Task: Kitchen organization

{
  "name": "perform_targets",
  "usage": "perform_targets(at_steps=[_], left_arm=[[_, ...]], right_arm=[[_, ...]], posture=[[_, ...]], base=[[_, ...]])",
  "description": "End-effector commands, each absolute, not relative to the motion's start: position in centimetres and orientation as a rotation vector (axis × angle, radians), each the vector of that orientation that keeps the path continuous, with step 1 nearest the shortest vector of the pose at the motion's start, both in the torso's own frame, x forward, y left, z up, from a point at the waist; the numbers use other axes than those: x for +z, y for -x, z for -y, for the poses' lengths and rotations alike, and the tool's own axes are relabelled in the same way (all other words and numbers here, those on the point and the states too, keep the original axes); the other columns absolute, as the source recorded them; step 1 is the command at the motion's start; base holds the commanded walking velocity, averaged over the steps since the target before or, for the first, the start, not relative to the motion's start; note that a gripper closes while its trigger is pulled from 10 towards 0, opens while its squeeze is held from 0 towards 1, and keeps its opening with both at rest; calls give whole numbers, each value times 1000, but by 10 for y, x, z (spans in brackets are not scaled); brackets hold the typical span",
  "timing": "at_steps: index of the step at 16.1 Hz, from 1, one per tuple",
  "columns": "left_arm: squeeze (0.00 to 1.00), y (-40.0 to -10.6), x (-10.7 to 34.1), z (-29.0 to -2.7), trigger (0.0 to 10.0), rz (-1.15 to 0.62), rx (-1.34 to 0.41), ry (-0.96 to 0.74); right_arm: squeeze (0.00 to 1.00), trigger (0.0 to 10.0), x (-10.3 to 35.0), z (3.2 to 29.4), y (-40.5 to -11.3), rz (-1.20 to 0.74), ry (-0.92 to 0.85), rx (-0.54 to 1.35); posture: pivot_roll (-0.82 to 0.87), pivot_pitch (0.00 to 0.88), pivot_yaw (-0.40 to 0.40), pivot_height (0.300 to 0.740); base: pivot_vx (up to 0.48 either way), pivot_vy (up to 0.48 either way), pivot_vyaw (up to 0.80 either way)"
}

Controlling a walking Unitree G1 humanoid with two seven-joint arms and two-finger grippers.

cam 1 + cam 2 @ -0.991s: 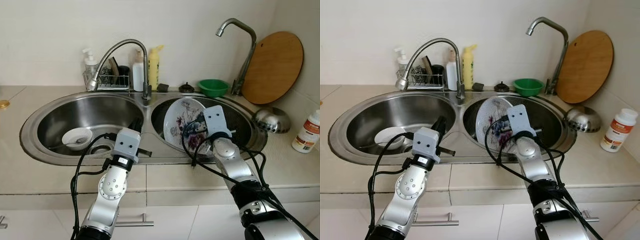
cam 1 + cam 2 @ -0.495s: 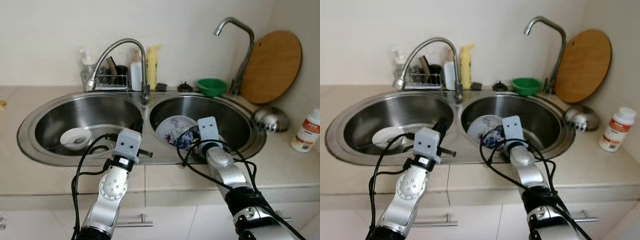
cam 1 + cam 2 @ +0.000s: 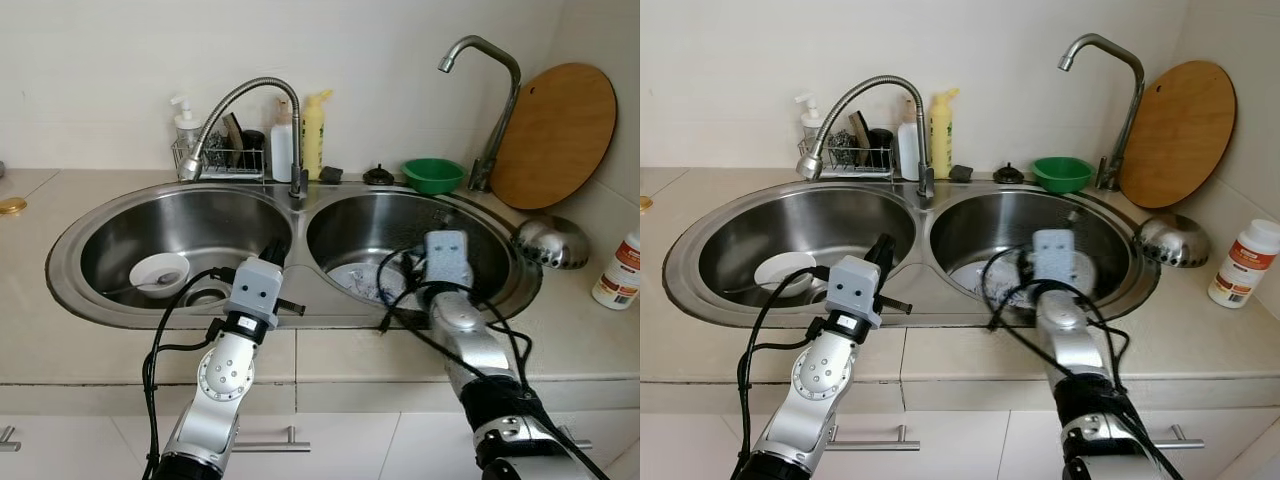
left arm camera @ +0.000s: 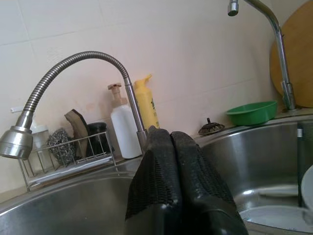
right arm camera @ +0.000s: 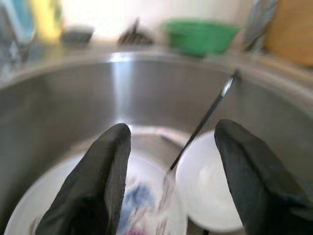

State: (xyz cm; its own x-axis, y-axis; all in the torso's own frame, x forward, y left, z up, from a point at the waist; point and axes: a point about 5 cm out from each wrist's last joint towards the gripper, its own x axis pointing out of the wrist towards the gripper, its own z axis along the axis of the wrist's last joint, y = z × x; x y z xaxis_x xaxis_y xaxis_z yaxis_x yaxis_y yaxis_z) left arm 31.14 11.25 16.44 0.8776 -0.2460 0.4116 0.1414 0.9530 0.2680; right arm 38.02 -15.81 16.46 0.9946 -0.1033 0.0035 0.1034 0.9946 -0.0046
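Plate (image 5: 132, 205) now flat below open right tool (image 5: 173, 191).

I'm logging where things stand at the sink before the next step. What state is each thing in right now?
Right gripper: open, above the plate.
Left gripper: shut, empty, at the sink's front rim.
Floral plate: lying flat in the right basin.
White bowl: upright in the left basin.
Green bowl: upright behind the sink.
Cutting board: leaning on the wall.
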Motion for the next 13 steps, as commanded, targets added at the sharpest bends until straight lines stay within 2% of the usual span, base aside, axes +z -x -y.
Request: perform_targets(at_steps=[1, 8, 9, 10, 13], left_arm=[[0, -311, 164, -109, 10000, 458, -219, -233], [0, -309, 166, -108, 10000, 469, -230, -203], [0, -310, 166, -108, 10000, 469, -230, -201], [0, -310, 167, -108, 10000, 470, -231, -200], [0, -309, 167, -107, 10000, 478, -240, -203]], right_arm=[[1000, 10000, 176, 164, -379, 69, -26, -136], [1000, 10000, 207, 155, -362, 335, -110, -133], [263, 10000, 208, 153, -361, 346, -109, -121], [0, 10000, 210, 150, -359, 357, -107, -107], [0, 10000, 209, 146, -357, 364, -110, -97]], posture=[[66, 0, -22, 740], [65, 0, -22, 740], [65, 0, -21, 740], [63, 0, -20, 740], [64, 0, -19, 740]], base=[[0, 0, 0], [0, 0, 0], [0, 0, 0], [0, 0, 0], [0, 0, 0]])
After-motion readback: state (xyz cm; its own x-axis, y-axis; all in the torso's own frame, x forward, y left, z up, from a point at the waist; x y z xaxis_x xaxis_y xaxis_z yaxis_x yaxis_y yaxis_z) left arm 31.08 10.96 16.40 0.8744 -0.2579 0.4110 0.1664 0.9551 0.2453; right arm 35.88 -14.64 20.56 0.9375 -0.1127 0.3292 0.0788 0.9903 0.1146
